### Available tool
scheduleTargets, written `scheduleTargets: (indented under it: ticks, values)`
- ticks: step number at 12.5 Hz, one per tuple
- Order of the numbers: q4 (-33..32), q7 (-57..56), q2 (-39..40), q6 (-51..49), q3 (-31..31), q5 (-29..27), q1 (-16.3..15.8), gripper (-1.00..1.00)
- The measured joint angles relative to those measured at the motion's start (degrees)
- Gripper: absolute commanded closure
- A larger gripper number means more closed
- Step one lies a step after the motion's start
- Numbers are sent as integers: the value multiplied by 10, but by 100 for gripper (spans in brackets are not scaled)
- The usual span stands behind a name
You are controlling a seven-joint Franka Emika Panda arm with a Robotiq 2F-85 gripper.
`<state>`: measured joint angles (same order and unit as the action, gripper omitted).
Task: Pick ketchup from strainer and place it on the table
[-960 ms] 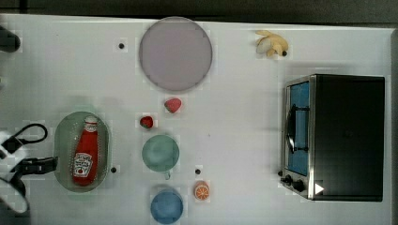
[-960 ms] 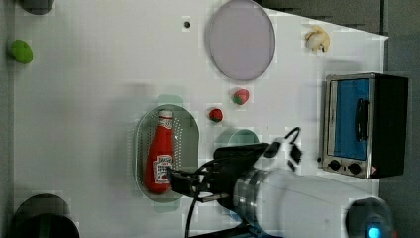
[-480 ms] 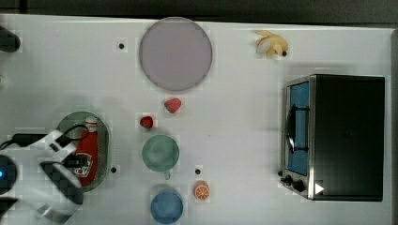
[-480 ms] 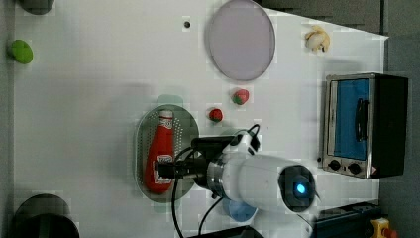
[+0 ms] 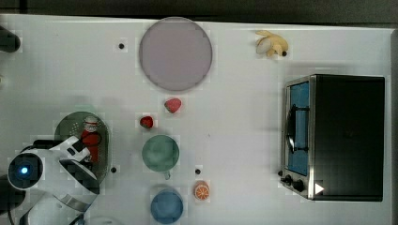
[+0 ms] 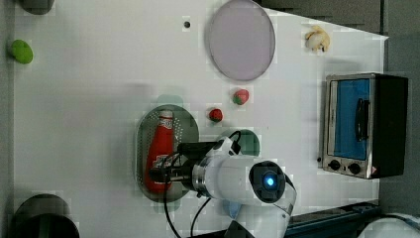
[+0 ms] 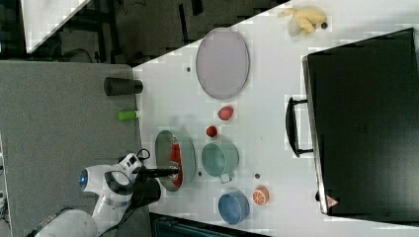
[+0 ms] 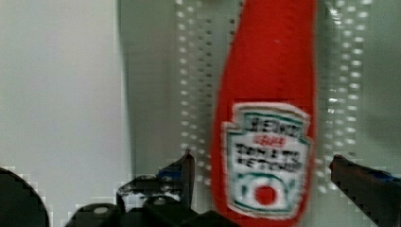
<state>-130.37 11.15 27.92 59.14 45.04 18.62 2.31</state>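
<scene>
Your gripper (image 8: 262, 175) is spread wide, one finger on each side of the ketchup (image 8: 267, 118), level with its white label; in the wrist view there is a gap between each fingertip (image 8: 187, 163) and the bottle, so nothing is clamped; the ketchup is straddled, not held.

The ketchup (image 6: 159, 151) lies flat in the strainer (image 6: 188, 126), lengthwise along the oval, white cap toward the left view's top; the perforated floor of the strainer (image 8: 194, 85) shows on both sides of the bottle in the wrist view; the label faces up toward the wrist camera.

In the left view your gripper (image 6: 163, 173) sits over the lower half of the bottle, near its base end; in the top view the arm covers the strainer's lower part, leaving the ketchup (image 5: 90, 136) cap and upper body exposed; the strainer (image 5: 65, 124) rim shows at the top view's left.

Around it on the table (image 5: 234, 117): two strawberries (image 5: 146, 122), just to the top view's right of the strainer; a green cup (image 5: 160, 152) beside the strainer; a blue cup (image 5: 166, 205) below the green one in the top view; an orange slice (image 5: 202, 191) near the blue cup; a grey-lilac plate (image 5: 175, 53) toward the top view's top; a banana (image 5: 271, 43) near the far corner; a toaster oven (image 5: 335, 136) at the top view's right, well apart from the strainer.
</scene>
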Motion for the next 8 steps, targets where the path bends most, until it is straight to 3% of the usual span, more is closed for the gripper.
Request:
scheduleTargets:
  ticks: [4, 5, 8]
  values:
    - [25, 34, 51, 20, -28, 58, -17, -100]
    - [30, 47, 60, 25, -41, 67, -24, -91]
    - [57, 68, 82, 26, -63, 80, -40, -21]
